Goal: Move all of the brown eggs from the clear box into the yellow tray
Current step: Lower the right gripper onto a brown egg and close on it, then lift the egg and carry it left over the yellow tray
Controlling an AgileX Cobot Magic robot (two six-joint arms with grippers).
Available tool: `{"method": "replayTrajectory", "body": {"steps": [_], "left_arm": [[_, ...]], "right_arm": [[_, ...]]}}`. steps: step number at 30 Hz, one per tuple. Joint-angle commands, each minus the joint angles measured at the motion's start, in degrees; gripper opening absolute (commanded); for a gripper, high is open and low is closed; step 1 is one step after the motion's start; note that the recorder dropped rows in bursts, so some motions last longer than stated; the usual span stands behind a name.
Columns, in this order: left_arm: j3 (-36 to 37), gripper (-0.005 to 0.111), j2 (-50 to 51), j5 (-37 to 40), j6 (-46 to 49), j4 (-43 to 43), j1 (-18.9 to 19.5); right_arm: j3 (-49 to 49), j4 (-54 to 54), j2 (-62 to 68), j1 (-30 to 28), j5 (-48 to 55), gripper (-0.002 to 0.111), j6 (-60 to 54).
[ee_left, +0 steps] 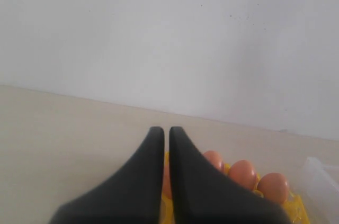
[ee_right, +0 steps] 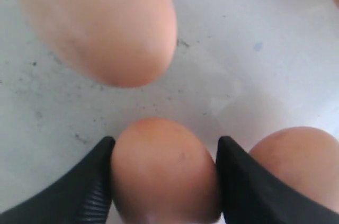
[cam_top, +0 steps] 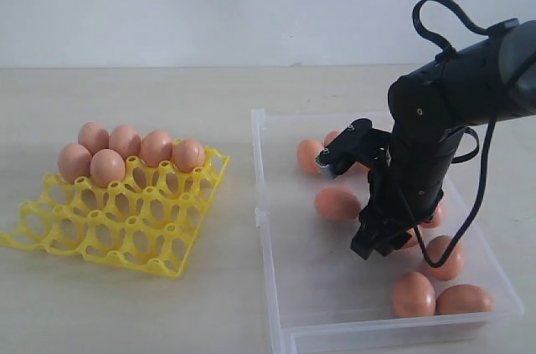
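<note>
the right arm (cam_top: 435, 128) bends steeply into the clear box (cam_top: 306, 287) at lower right, its right gripper (ee_right: 164, 147) holding one brown egg (ee_right: 164, 176) from both sides. the left gripper (ee_left: 166, 131) is closed, raised away from the yellow tray (cam_top: 100, 245) at left.

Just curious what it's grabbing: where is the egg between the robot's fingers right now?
In the right wrist view, the brown egg sits between the right arm's fingers on the clear box floor, another egg just beside it.
</note>
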Motion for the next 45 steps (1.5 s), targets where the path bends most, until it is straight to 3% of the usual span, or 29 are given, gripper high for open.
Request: {"method": "replayTrajectory", "body": {"steps": [1,4,10,21,27,36,45], "left_arm": [[-0.21,0.004,0.20,-0.32,-0.07,-0.04,-0.33],[-0.21,0.004,0.20,-0.32,-0.07,-0.04,-0.33],[-0.21,0.004,0.20,-0.32,-0.07,-0.04,-0.33],[-0.21,0.004,0.20,-0.32,-0.07,-0.04,-0.33],[-0.21,0.004,0.20,-0.32,-0.07,-0.04,-0.33],[-0.21,0.004,0.20,-0.32,-0.07,-0.04,-0.33],[-0.21,0.004,0.20,-0.32,-0.07,-0.04,-0.33]], "right_arm": [[-0.21,0.14,0.01,-0.22,-0.13,0.000,-0.15],[-0.21,0.04,0.01,-0.22,-2.05,0.000,-0.15],[-0.21,4.58,-0.75,-0.22,-16.30,0.000,1.12],[0.65,7.59,-10.99,-0.14,-22.26,0.000,4.04],[6.95,8.81,-14.08,1.31,-39.83,0.000,4.50],[17.33,5.45,-13.97,9.17,-75.20,0.000,4.36],[18.04,-3.04,-13.97,12.46,-90.36,0.000,6.17]]}}
